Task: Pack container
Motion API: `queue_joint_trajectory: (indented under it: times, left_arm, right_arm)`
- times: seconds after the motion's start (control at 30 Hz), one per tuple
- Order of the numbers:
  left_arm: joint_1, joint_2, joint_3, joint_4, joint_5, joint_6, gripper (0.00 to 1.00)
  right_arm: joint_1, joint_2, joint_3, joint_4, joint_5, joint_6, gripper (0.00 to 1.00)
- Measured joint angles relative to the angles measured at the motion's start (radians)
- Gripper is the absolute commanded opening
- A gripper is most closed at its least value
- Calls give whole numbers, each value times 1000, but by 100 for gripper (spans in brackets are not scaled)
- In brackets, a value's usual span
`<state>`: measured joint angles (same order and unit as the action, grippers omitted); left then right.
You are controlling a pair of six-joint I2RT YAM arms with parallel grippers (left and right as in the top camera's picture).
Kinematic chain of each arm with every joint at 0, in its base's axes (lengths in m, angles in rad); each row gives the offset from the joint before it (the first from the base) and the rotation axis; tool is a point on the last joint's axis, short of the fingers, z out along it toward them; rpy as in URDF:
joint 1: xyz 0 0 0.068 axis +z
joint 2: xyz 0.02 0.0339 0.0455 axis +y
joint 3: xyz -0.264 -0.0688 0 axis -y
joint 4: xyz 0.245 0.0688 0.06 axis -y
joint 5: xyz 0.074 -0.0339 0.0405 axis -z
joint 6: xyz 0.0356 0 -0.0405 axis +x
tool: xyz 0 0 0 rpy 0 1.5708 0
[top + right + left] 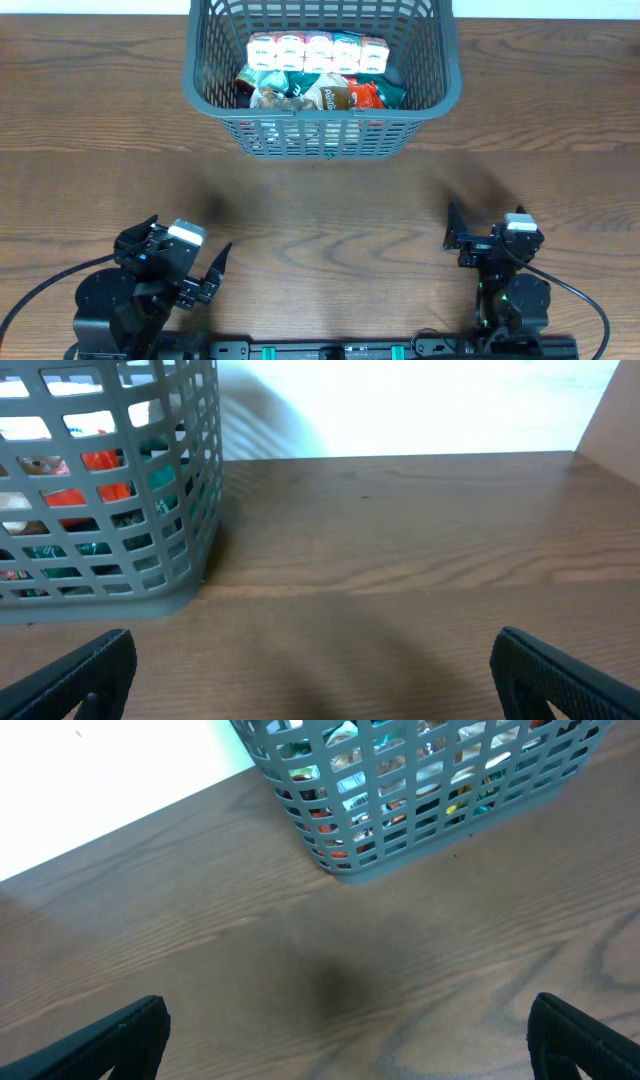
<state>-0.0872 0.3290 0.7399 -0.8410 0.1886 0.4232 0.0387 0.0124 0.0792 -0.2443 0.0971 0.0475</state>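
Two grippers [188, 238] [487, 228], jaws wide; one container [320, 135]; five white packs [318, 50]

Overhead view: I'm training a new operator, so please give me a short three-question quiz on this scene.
1. True or false: the basket lies tipped on its side.
2. Where are the packs? A beside the basket; B inside the basket; C balanced on its rim.
3. Fill in: the left gripper and right gripper both stand ___, holding nothing.

Key: 1 false; 2 B; 3 open.
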Motion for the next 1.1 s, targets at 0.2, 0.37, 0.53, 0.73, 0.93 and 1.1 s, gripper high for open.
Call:
queue_joint_trajectory:
  times: [0.2,0.37,0.53,0.73,0.93,1.1]
  left_arm:
    - [0,0,0,0,0,0,99]
    - [0,0,0,0,0,0,99]
    - [0,0,0,-10,-5,0,99]
    - [0,-48,-16,31,9,-87,99]
    - [1,-206,-146,253,-63,-276,99]
    - [2,-307,-292,285,-149,-381,98]
  right_arm:
    - [0,0,0,0,0,0,99]
    - [0,0,0,0,0,0,99]
    - [0,0,0,0,0,0,99]
    - [0,0,0,0,-1,0,99]
    - [0,0,0,0,-1,0,99]
    - [0,0,0,0,-1,0,99]
